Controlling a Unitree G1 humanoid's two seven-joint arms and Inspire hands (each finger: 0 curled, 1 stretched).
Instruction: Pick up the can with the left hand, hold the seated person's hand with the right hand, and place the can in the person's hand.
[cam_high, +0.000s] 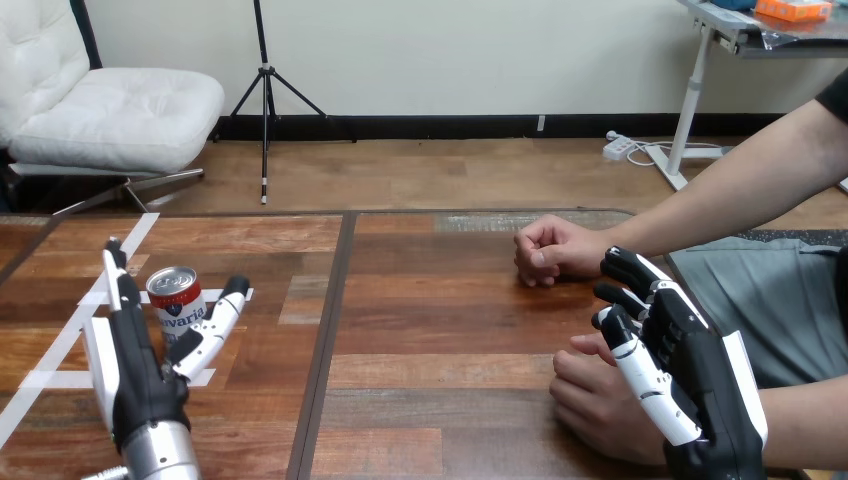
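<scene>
I am holding my left hand (145, 375) spread around the red-and-white can (178, 300), which is standing upright on the wooden table (430, 330) among the white tape marks (60, 345). The can is sitting between my straight fingers and my thumb, and none is curling round it. My right hand (690, 370) is lying over the person's nearer hand (595, 405); it is not gripping. The person's farther hand (550, 252) is resting as a fist on the table.
</scene>
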